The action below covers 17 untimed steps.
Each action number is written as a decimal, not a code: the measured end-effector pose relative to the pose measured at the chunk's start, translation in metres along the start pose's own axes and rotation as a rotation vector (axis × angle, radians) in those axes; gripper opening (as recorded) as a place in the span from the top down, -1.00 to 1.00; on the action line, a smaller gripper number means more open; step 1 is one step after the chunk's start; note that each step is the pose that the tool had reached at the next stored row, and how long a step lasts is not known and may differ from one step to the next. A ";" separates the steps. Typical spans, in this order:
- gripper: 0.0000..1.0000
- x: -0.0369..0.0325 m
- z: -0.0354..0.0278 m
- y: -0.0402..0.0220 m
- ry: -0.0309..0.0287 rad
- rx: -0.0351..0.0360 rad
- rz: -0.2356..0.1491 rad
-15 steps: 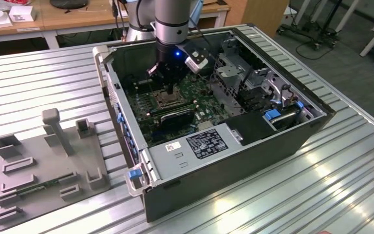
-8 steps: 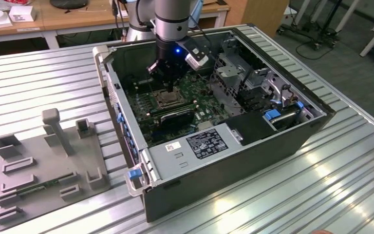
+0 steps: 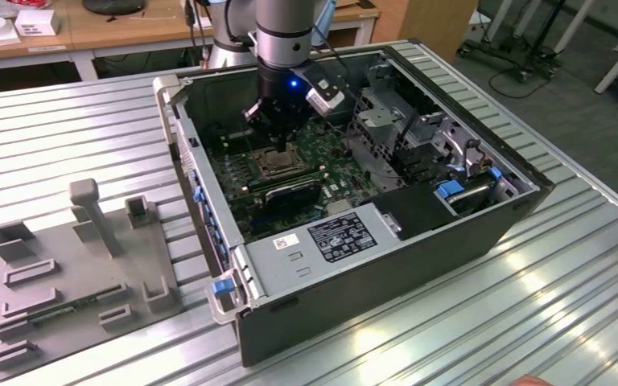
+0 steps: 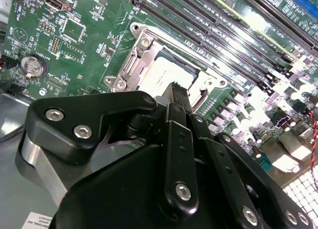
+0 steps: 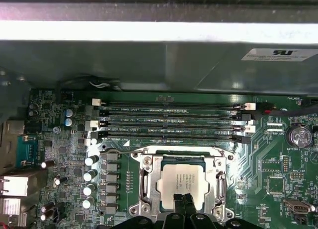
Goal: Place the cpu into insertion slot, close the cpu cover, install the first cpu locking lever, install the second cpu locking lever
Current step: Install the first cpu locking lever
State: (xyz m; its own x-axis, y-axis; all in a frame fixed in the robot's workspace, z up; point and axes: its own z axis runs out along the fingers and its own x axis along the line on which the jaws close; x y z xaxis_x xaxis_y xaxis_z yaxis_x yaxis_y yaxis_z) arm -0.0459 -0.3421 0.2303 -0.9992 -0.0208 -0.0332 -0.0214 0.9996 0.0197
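the open computer case (image 3: pixel 395 265) lies on its side on the slatted metal table (image 3: pixel 545 305) and holds the green motherboard (image 3: pixel 336 153). set in that board is the insertion slot (image 3: pixel 278 166), and the cpu (image 5: pixel 183 179) sits inside it, grey face up. the cpu cover (image 5: pixel 217 182) lies flat around the chip, its square window framing it. on the exterior view's left, well apart from the case, a grey fixture tray (image 3: pixel 30 322) stands on the table; a thin strip with green on it (image 3: pixel 64 310) lies in one of its holders, and what it is i cannot tell. the exterior view shows the arm reaching down into the case with a blue light (image 3: pixel 292 81) on its wrist and the gripper (image 3: pixel 278 147) right over the socket. the first wrist view looks across the board and shows the long black memory slots (image 5: pixel 169 122) beside the socket and a coin battery (image 5: pixel 298 135) off to one side. the second wrist view looks past the gripper's black body. in both wrist views the gripper (image 5: pixel 184 199) (image 4: pixel 179 90) has its two fingertips pressed together with nothing between them, at the edge of the cpu (image 4: pixel 161 77); whether they touch its face i cannot tell.
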 end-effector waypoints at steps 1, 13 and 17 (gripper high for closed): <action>0.80 0.0000 -0.0010 0.0000 -0.0001 -0.0001 0.000; 0.80 0.0021 -0.0084 0.0002 -0.0004 -0.0004 0.000; 0.80 0.0125 -0.0086 0.0004 -0.0050 -0.0003 0.000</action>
State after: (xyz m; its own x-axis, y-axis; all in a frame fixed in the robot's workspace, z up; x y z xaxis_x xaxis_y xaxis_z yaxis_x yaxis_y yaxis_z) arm -0.0587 -0.3421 0.2386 -0.9991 -0.0208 -0.0382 -0.0216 0.9996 0.0200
